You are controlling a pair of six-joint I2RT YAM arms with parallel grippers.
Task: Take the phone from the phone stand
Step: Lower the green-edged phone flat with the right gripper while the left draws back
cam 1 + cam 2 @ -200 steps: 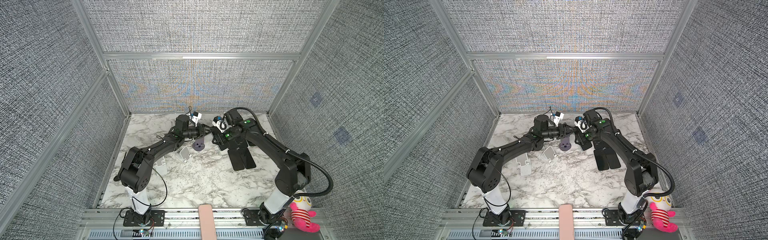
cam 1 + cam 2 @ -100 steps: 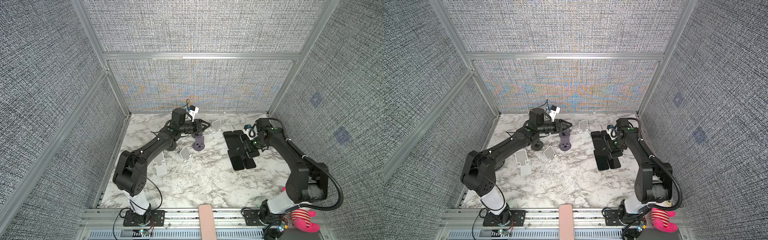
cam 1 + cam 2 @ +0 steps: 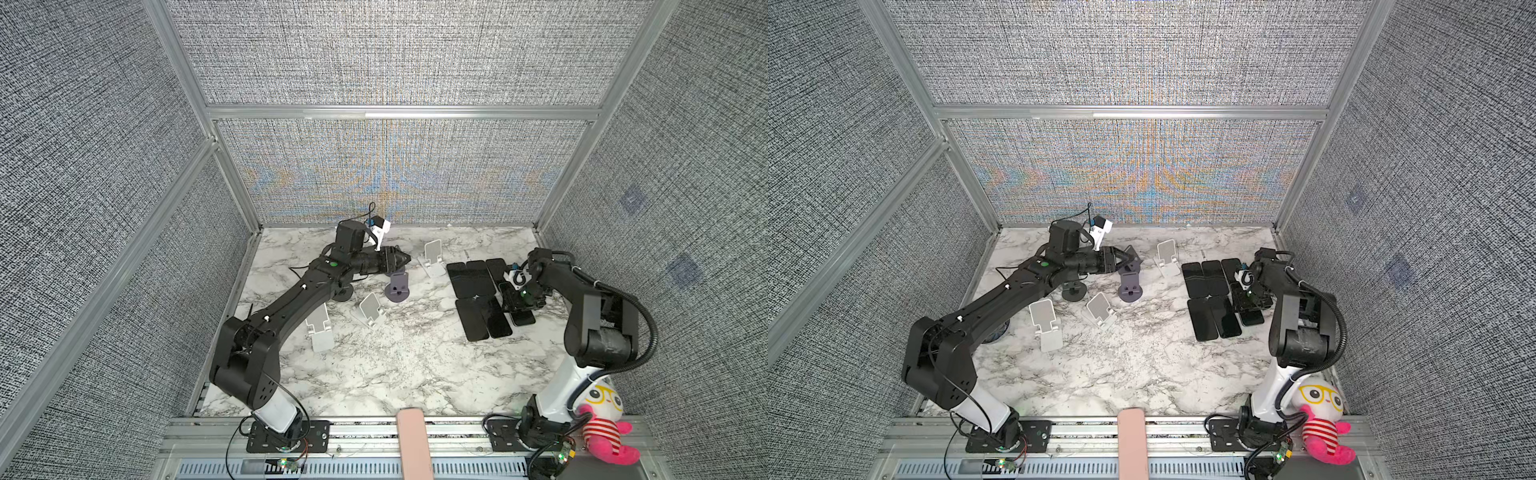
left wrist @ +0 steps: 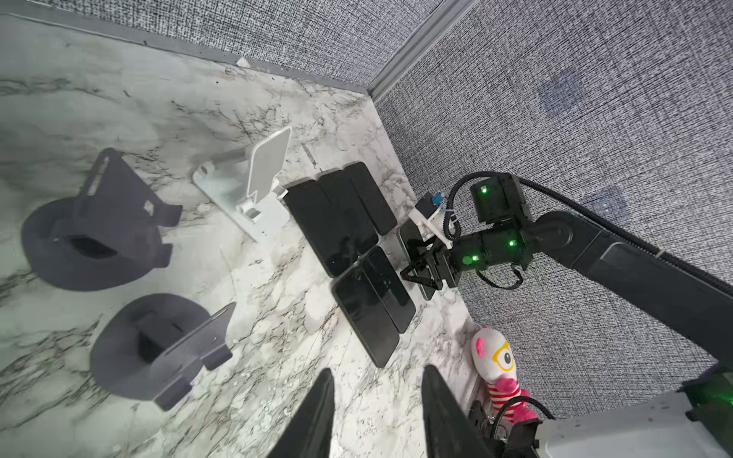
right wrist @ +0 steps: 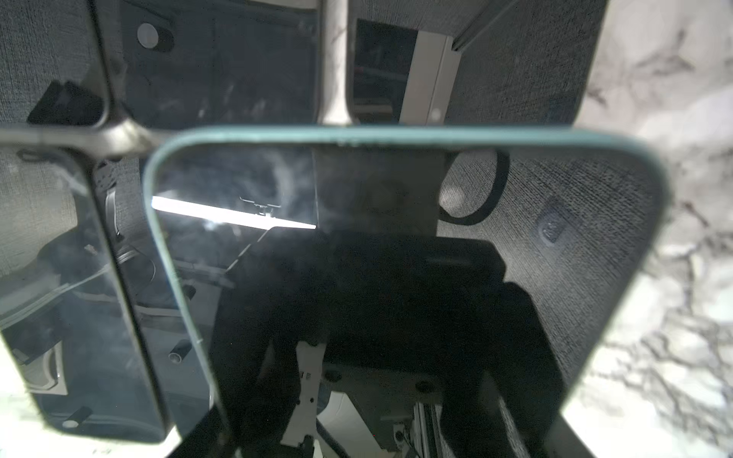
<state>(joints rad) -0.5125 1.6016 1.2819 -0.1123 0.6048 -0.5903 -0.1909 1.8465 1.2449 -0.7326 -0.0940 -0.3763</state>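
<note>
Left fingers (image 4: 317, 412) spread, bases cut off; right fingers (image 4: 416, 273), largely hidden, pinch a teal-edged phone (image 5: 396, 190) above flat black phones (image 3: 473, 278).

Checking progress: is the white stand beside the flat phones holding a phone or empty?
Empty: the white stand shows a bare backplate and lip; phones lie flat beside it.

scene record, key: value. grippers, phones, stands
left gripper: open, empty, by the dark stands
right gripper: closed on teal-edged phone, low beside the flat phones
flat phones: five, side by side on table
white stands: three, all empty
dark stands: no phone on them
other: plush toy by right arm's base
</note>
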